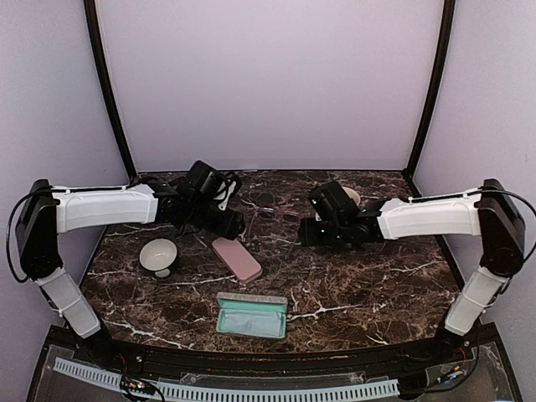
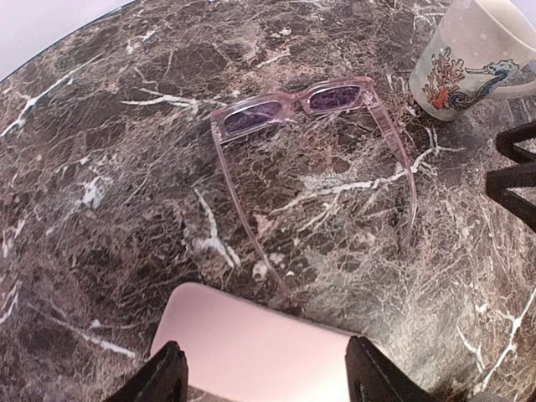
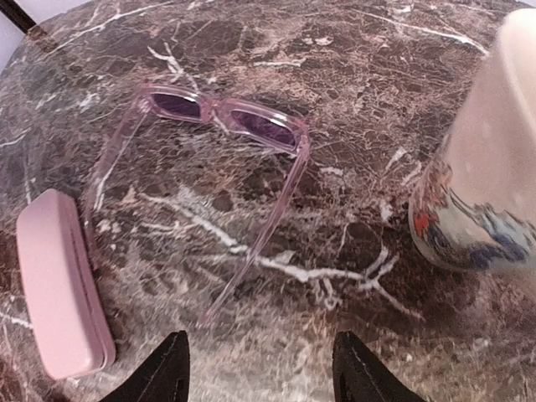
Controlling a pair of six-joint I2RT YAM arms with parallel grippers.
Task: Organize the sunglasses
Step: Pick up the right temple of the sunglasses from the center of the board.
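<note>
The sunglasses [image 2: 295, 102], a translucent pink pair with purple lenses, lie on the marble table with both temples unfolded. They also show in the right wrist view [image 3: 224, 118]. My left gripper [image 2: 264, 378] is open, its fingers either side of a closed pink case [image 2: 251, 347] just below it, short of the temple tips. My right gripper [image 3: 260, 377] is open over bare marble, near the tip of one temple. In the top view both grippers, left [image 1: 233, 223] and right [image 1: 308, 232], face each other across the spot where the pair lies.
A printed white mug [image 2: 473, 54] stands beside the right gripper [image 2: 512, 172]. The pink case [image 1: 236, 258] lies mid-table, an open teal-lined case [image 1: 252, 316] nearer the front edge, and a white bowl [image 1: 158, 255] to the left.
</note>
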